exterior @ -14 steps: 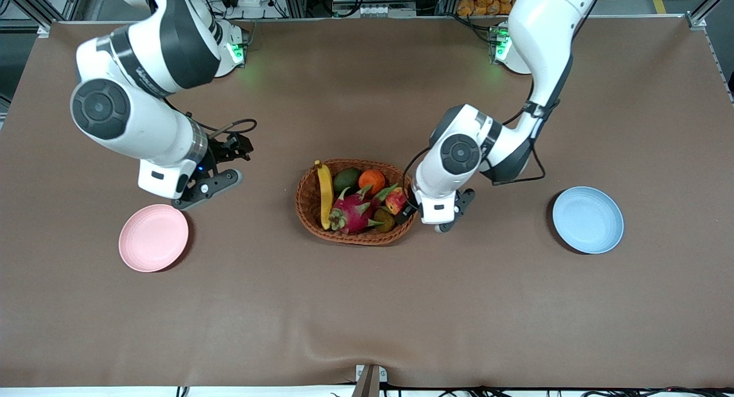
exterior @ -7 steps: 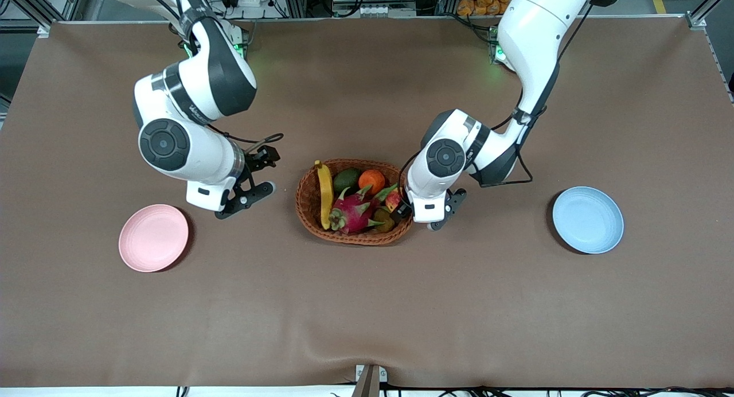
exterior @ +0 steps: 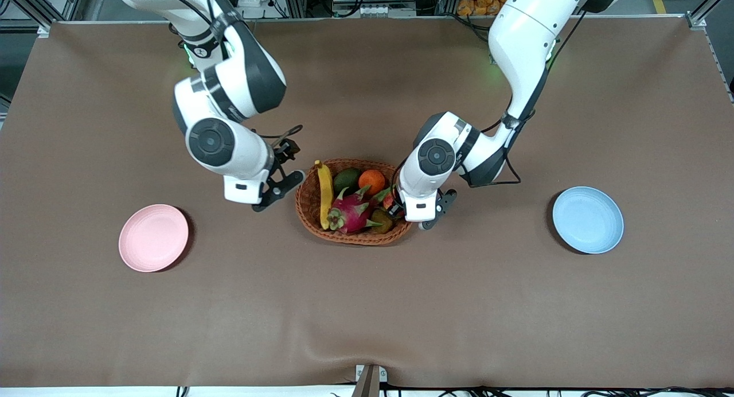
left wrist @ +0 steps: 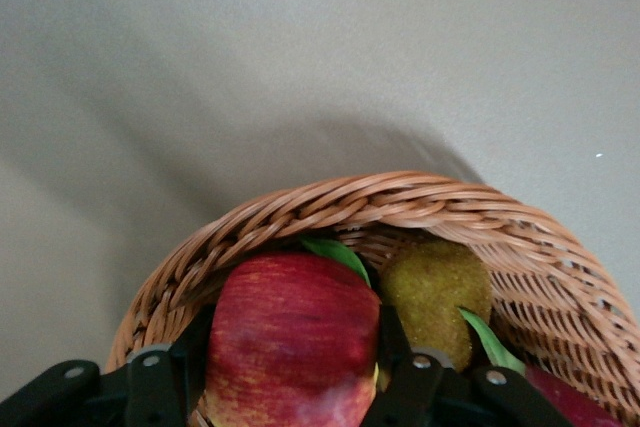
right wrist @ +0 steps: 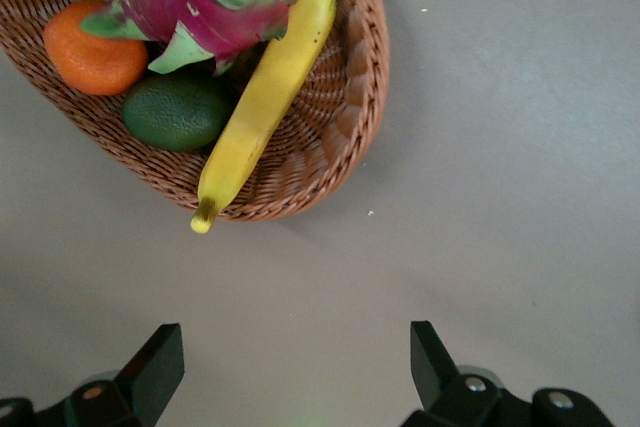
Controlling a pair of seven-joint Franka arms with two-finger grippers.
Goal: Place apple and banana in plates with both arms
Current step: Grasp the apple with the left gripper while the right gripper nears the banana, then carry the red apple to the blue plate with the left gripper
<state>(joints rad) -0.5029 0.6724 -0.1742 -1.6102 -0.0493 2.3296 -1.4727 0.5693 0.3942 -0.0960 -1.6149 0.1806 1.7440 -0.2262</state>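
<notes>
- A brown cloth-covered table (exterior: 367,305) fills the front view. Its cloth is smooth along the edge nearest the front camera. At the robots' edge stand metal frame rails, cables and equipment.
- The right arm (exterior: 229,98) comes from its base and bends down toward the basket. The left arm (exterior: 504,70) does the same from its own end.
- The woven brown oval basket (exterior: 307,205) sits mid-table and serves as the landmark here.
- The pink plate (exterior: 153,237) lies well apart from the basket toward the right arm's end and a little nearer the front camera. It holds nothing.
- The blue plate (exterior: 588,219) lies well apart from the basket toward the left arm's end. It holds nothing.
- The banana (right wrist: 265,97) lies in the basket along the wall at the right arm's end, its stem tip over the rim.
- A pink dragon fruit (exterior: 350,212) lies in the basket beside the banana.
- The right gripper (right wrist: 290,372) hangs over bare table just beside the basket's rim. Its fingers are spread wide and hold nothing.
- The left gripper (left wrist: 290,372) is in the basket at the left arm's end. Its fingers (left wrist: 150,387) are on either side of the apple (left wrist: 290,347), at its flanks.
- An orange (exterior: 371,180), a green fruit (exterior: 346,179) and a brownish-green fruit (left wrist: 435,292) also lie in the basket, the last beside the apple.
</notes>
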